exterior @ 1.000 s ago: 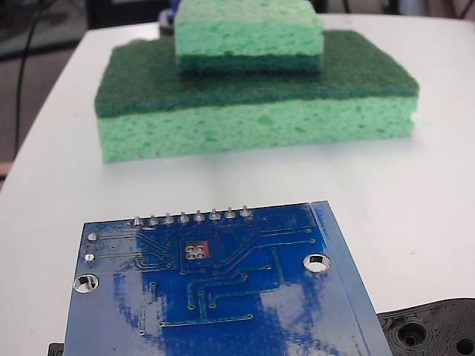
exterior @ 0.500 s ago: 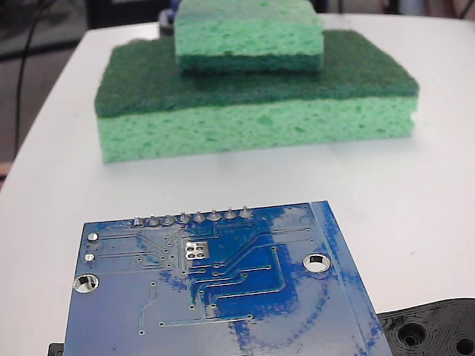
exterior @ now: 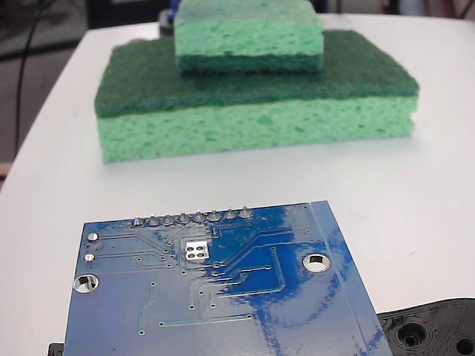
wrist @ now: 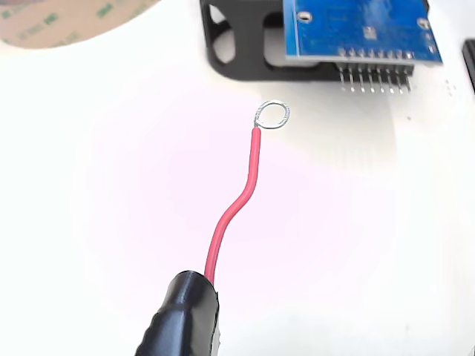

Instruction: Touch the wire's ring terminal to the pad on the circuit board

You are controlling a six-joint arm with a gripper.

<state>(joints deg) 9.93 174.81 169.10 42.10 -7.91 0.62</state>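
On the board (exterior: 215,297) only the sheen shifts as I move; the ring (wrist: 272,114) hangs short of it, off the pad (exterior: 197,250). Gripper tips in view, wire held.

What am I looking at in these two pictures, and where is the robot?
You mostly see what the robot sees. One picture comes from a camera riding on its arm, looking down: the red wire sticks out from the gripper's black fingertips, ending in a small silver ring above the white table, short of the blue circuit board. The gripper's fingers themselves are only partly visible. The other picture comes from a standing camera low beside the board. It shows the board's little silver square pad, which the ring should touch, and two stacked green sponges behind.
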